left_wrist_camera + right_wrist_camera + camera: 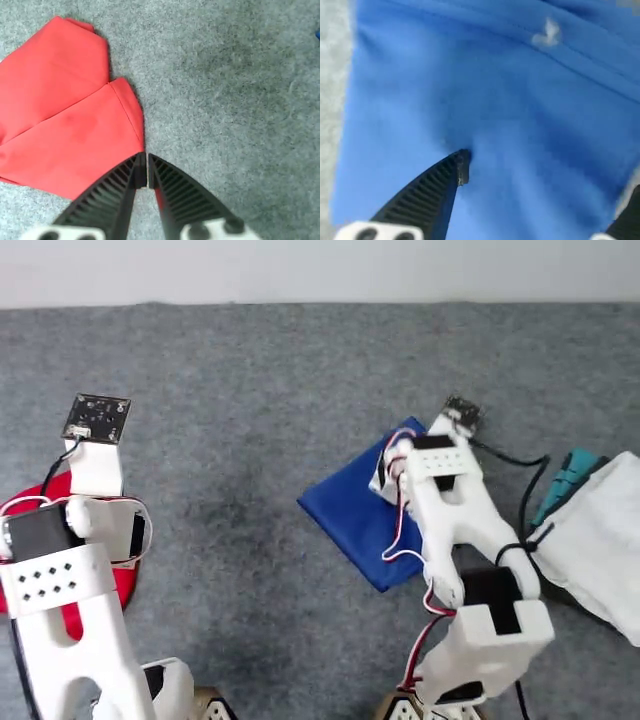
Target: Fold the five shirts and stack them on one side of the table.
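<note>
table (250, 390): grey, felt-like, under both arms.
white shirt (600, 530): bunched, well off to the outer side of the right gripper (545, 190).
blue shirt (355, 505): folded flat, directly beneath the right gripper.
red shirt (65, 125): its edge meets the tips of the left gripper (146, 172).
teal cloth (568, 478): against the white shirt.
right gripper: spread wide, holding nothing.
left gripper: tips pressed together; whether they pinch any cloth is unclear.

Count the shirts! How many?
4: a red shirt under the left arm, a blue shirt under the right arm, a white shirt at the right edge, a teal one peeking beside it. More may be hidden.
</note>
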### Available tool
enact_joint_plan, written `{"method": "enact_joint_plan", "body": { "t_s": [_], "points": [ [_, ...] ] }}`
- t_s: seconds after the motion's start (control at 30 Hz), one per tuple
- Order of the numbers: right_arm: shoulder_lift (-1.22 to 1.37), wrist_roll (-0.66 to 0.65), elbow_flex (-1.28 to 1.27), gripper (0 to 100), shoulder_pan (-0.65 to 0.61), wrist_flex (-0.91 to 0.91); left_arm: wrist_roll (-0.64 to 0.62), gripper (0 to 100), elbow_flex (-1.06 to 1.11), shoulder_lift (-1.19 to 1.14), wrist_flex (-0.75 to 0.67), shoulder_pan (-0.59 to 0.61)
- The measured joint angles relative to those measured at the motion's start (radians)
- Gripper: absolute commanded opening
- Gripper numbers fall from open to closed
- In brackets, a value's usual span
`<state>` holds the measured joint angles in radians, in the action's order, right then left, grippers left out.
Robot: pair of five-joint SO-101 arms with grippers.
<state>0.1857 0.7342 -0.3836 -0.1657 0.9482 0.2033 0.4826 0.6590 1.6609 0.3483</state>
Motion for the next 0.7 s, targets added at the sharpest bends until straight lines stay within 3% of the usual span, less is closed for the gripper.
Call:
{"method": "enact_joint_plan", "body": {
  "t_s": [0.23, 0.33, 0.5, 0.57, 0.7],
  "points": [
    [0.066, 0.0, -0.012, 41.3, 0.0, -0.083, 0.0, 1, 0.0, 0.0, 0.0, 0.0],
    [0.086, 0.0, 0.023, 29.1, 0.0, -0.052, 0.0, 1, 0.0, 0.0, 0.0, 0.0],
    [0.124, 0.0, 0.089, 0.1, 0.011, 0.026, 0.0, 1, 0.0, 0.0, 0.0, 0.0],
    [0.135, 0.0, 0.117, 3.8, 0.038, 0.064, 0.0, 1, 0.0, 0.0, 0.0, 0.0],
    [0.147, -0.002, 0.164, 1.3, 0.092, 0.137, 0.006, 1, 0.0, 0.0, 0.0, 0.0]
  ]
}}
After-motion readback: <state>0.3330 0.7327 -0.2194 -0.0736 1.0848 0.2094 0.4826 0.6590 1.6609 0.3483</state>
